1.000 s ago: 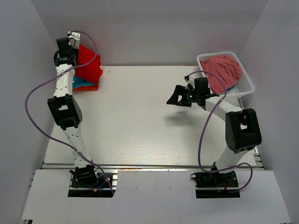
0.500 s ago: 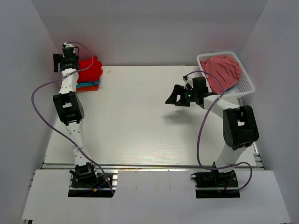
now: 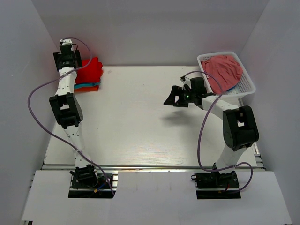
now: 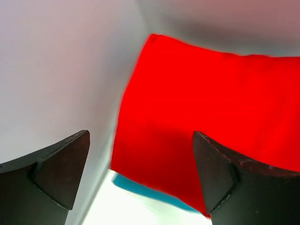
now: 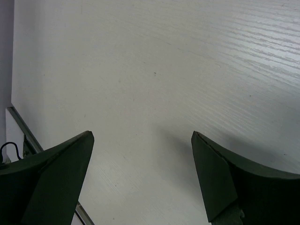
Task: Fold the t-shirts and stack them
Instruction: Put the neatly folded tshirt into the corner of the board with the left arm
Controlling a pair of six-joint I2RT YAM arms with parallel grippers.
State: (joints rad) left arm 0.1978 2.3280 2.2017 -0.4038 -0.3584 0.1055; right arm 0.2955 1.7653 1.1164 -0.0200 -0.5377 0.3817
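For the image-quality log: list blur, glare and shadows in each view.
Top external: sharp, even light, a soft shadow on the table below the right claw. Left wrist: red t-shirt oversaturated, its edges soft, no folds readable. Right wrist: sheen on the table, upper right.

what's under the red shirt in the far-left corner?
Under the red t-shirt, only the near edge of a teal t-shirt shows, and of an orange t-shirt below it. The rest of both is covered.
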